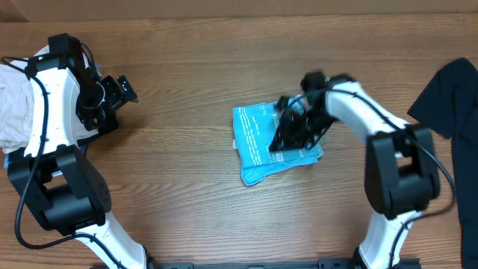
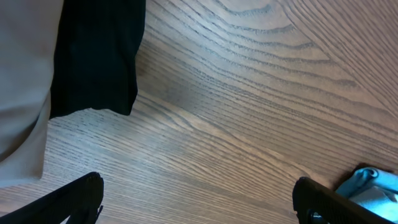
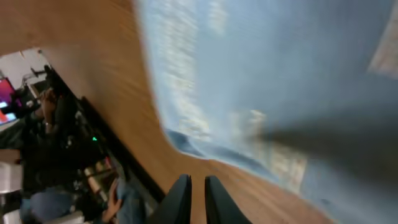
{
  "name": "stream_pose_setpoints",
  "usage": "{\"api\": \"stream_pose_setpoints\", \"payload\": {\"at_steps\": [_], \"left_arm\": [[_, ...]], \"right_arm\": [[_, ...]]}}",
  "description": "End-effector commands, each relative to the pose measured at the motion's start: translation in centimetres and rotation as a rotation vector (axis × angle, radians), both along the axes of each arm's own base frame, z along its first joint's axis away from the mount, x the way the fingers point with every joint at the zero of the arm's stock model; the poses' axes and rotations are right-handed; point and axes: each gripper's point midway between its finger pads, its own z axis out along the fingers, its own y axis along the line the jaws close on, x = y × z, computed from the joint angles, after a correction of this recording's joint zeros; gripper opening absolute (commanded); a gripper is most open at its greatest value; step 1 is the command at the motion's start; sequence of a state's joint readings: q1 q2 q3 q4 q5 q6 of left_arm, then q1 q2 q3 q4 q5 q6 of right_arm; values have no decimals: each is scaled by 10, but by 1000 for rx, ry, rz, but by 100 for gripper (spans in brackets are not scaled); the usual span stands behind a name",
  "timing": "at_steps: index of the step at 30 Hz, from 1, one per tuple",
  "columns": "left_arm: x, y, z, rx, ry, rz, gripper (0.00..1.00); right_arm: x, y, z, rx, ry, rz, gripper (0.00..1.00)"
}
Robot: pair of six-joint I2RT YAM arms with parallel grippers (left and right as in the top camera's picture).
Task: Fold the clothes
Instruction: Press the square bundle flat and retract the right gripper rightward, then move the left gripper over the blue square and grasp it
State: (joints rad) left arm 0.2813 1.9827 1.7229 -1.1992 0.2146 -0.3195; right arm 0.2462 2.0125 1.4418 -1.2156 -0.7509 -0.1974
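The clothes, a sky-blue T-shirt (image 1: 258, 142) with white print, lie folded into a small packet at the table's middle. My right gripper (image 1: 278, 142) hovers low over the packet's right half, hiding part of it. In the right wrist view the blue cloth (image 3: 280, 74) fills the upper frame, blurred. The right gripper (image 3: 198, 186) has its fingers nearly together, with a thin slit between them and nothing in it, over the packet. My left gripper (image 1: 123, 88) is far left and wide open (image 2: 199, 202) over bare table. A corner of the shirt (image 2: 373, 183) shows past its right finger (image 2: 323, 202).
A cream-beige garment (image 1: 15, 104) is piled at the left edge, under the left arm. A black garment (image 1: 448, 97) lies at the right edge. The left wrist view shows beige cloth (image 2: 22, 93) and a dark cloth (image 2: 96, 56) at upper left.
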Motion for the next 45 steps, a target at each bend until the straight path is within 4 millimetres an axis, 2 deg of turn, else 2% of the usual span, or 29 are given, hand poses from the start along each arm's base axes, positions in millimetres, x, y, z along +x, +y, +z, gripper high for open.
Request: {"api": "stream_pose_setpoints", "payload": {"at_steps": [1,2,3,6,7,8,10,13,15,17,20,21,27,28,33,34,36,37,40,45], "left_arm": [[1,-2,-2,-12,1,-3,100],[1,-2,-2,-12,2,-3,100],[1,-2,-2,-12,2,-3,100],[1,-2,-2,-12,2,-3,100],[1,-2,-2,-12,2,-3,100],[1,-2,-2,-12,2,-3,100],[4,-1,-2,-12,-6,6,100],[26,5,2,12,-97,18,100],[33,7,4,18,-128,18,100],[36,-1,6,-26,-149,7,100],[48,-42,23,-231,-246,-107,100],[49,-55,25,-241,-250,-133,100],[43,-165,16,-138,-196,-364,100],[39,-193,14,-102,-197,-418,100],[24,-303,17,25,-312,-668,100],[18,-322,19,28,-337,-708,100],[10,-344,21,75,-375,-788,100],[9,-348,20,133,-386,-798,100],[0,-343,15,263,-354,-701,100],[-22,-334,-7,285,-258,-636,100]], "right_arm": [[51,-45,77,-130,-293,-72,12],[59,-61,86,-187,-317,-111,13],[70,-90,95,-291,-339,-191,19],[92,-173,104,-551,-367,-404,43],[94,-188,104,-581,-369,-430,51],[94,-209,103,-613,-360,-474,100],[93,-227,103,-623,-345,-518,100],[91,-245,103,-632,-332,-561,100],[91,-249,103,-634,-329,-572,100],[91,-249,103,-634,-329,-571,100],[91,-249,103,-634,-329,-571,100],[91,-249,103,-634,-329,-571,100],[91,-249,103,-633,-329,-572,100],[91,-249,103,-633,-329,-572,100],[91,-249,103,-633,-329,-572,100],[91,-249,103,-633,-329,-572,100],[91,-249,103,-633,-329,-572,100],[91,-249,103,-633,-329,-572,100],[91,-249,103,-634,-329,-571,100],[91,-249,103,-633,-329,-572,100]]}}
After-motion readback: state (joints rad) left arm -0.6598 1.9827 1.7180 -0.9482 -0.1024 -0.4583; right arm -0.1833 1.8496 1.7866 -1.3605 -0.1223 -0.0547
